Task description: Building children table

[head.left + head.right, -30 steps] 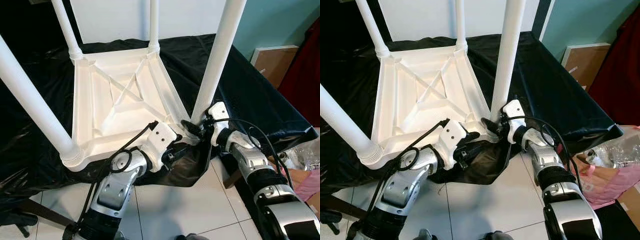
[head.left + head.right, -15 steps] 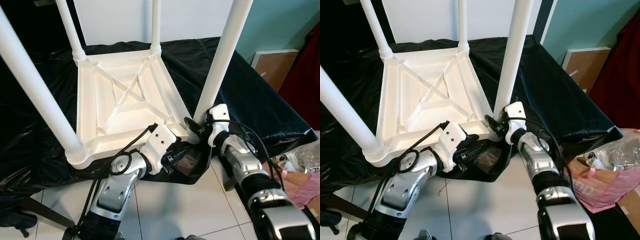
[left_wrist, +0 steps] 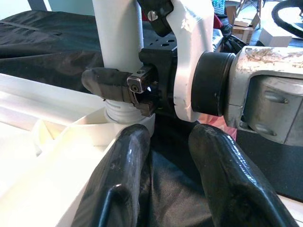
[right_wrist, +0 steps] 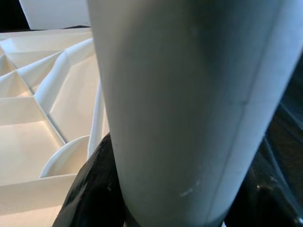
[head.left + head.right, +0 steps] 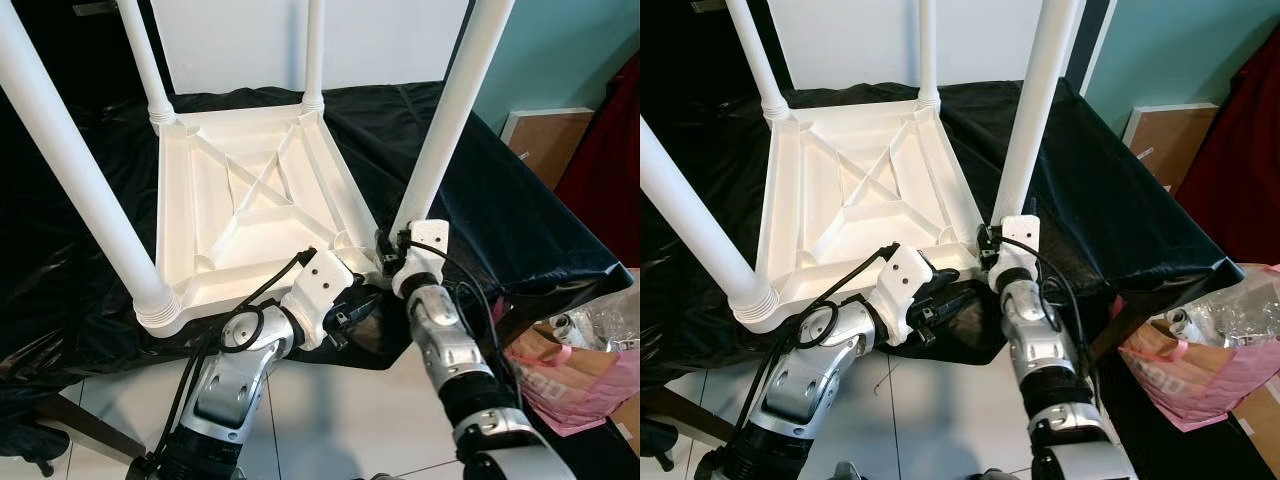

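Right hand [image 5: 992, 243] clasping smooth round leg [image 5: 1035, 110]

We seem to be in a lived-in room of a home, used for assembly work: a white tiled floor [image 5: 340, 410], a teal wall [image 5: 570, 50] at the far right, a black plastic sheet [image 5: 500, 210] draped over the work surface, a cardboard box [image 5: 545, 145] against the wall, and plastic bags [image 5: 1200, 360] at the near right.
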`<state>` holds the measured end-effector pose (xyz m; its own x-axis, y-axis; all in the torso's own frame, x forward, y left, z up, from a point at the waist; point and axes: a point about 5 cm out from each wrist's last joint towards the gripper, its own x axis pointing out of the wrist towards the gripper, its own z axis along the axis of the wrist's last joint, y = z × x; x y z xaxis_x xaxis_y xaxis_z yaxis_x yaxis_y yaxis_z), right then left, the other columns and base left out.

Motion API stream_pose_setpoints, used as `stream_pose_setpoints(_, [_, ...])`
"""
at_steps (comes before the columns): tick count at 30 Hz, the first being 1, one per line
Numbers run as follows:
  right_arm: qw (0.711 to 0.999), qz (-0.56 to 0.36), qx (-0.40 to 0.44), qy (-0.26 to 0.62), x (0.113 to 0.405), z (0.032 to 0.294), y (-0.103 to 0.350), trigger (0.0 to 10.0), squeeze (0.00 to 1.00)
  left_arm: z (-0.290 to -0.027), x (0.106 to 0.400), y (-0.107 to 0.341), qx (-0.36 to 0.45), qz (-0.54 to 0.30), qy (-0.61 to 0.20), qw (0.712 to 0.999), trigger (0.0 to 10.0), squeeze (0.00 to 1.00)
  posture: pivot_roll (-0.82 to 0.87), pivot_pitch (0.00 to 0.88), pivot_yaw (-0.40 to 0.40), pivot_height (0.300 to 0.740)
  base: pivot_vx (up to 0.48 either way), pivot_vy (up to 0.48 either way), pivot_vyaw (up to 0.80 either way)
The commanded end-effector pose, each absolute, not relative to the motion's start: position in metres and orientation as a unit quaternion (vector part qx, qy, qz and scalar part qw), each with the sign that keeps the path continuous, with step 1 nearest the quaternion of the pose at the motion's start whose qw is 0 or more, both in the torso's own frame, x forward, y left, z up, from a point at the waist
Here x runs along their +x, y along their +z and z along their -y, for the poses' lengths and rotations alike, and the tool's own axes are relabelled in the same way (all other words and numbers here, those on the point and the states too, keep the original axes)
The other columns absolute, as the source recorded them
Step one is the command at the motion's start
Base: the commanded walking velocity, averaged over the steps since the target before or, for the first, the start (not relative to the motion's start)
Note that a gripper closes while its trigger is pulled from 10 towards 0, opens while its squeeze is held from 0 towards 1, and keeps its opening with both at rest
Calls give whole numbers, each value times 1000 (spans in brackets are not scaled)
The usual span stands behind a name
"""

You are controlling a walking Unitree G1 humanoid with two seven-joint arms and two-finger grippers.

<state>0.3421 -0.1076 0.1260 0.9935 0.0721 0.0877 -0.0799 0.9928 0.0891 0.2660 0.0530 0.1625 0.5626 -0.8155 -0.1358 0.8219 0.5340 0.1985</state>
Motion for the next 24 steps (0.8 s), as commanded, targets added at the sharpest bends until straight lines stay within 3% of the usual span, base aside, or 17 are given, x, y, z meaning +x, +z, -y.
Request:
stream_pose_setpoints(1, [998,3,54,44,335,106,107,10000,0,-51,268,160,119,-11,-434,893,10000,0,25,60,-61,740,0,0,0])
stream_pose_setpoints(16, [998,18,49,39,332,104,116,10000,0,-52,271,162,119,-8,-429,895,10000,0,6,68,-51,740,0,0,0])
stream_pose_setpoints(17, [998,23,49,43,331,104,118,10000,388,-52,271,162,118,-8,-429,896,10000,0,5,68,-50,740,0,0,0])
stream_pose_setpoints(19, [998,23,49,43,331,104,118,10000,388,-52,271,162,118,-8,-429,896,10000,0,5,68,-50,740,0,0,0])
stream_pose_setpoints(20, [997,33,50,53,331,105,121,10000,1000,-52,272,163,118,-7,-429,896,10000,0,3,68,-50,740,0,0,0])
stream_pose_setpoints(24, [993,58,40,97,329,109,125,10000,1000,-52,272,163,119,-6,-431,895,10000,0,-3,65,-47,740,0,0,0])
